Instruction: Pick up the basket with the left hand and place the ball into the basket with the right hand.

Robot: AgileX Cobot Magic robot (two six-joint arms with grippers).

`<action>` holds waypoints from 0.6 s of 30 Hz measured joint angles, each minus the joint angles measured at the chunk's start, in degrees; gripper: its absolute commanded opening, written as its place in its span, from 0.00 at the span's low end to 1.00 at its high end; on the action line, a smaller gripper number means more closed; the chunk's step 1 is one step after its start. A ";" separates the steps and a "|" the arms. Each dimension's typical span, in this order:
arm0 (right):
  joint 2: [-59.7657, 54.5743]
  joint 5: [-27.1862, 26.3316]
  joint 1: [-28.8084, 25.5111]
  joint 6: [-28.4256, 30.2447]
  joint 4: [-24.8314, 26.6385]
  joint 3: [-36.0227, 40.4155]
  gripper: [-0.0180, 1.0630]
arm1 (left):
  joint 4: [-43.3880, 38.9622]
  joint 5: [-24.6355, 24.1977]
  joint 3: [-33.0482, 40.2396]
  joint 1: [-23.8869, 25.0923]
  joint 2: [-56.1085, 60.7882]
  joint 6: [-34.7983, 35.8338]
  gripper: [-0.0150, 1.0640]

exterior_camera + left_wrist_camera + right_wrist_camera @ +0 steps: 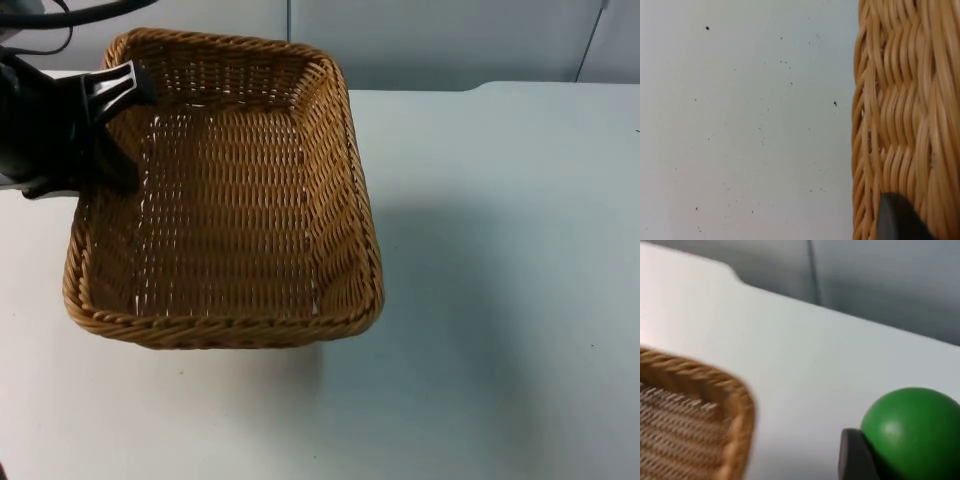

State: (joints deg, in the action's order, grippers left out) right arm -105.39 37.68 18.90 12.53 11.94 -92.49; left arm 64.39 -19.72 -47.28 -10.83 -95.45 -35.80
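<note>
Top view: my left gripper [135, 85] is clamped on the basket's [225, 190] far left rim, and the basket looks raised off the white table [500, 250].
From the right wrist view I see the green ball [912, 432] pinched against the right gripper's fingertip [855, 455], near the basket's corner [735, 390] and above the table.

We read the setting as a robotics lab test bench: a plain white table top [500, 250], bare apart from faint dark specks, ends at a grey partition wall [440, 40] made of flat panels with vertical seams. A black robot arm [40, 120] is mounted over the bench. We see no domestic furnishing, only a woven basket [225, 190] as a test prop.
</note>
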 measured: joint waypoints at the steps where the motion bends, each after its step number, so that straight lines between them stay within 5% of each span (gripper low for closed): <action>1: 0.16 6.20 1.30 6.69 7.41 -1.86 0.01 | 0.00 0.08 0.00 0.00 0.00 0.00 0.01; 6: -0.36 15.19 5.26 14.66 16.91 -1.98 0.01 | 0.00 0.08 0.00 0.00 0.00 0.00 0.01; 18: -3.35 18.60 10.83 20.55 18.16 -2.08 0.01 | -0.04 0.13 0.00 0.00 0.00 -0.11 0.01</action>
State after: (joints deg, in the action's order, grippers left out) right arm -108.73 56.29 29.73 33.08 30.10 -94.57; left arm 64.35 -19.60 -47.28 -10.83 -95.45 -35.91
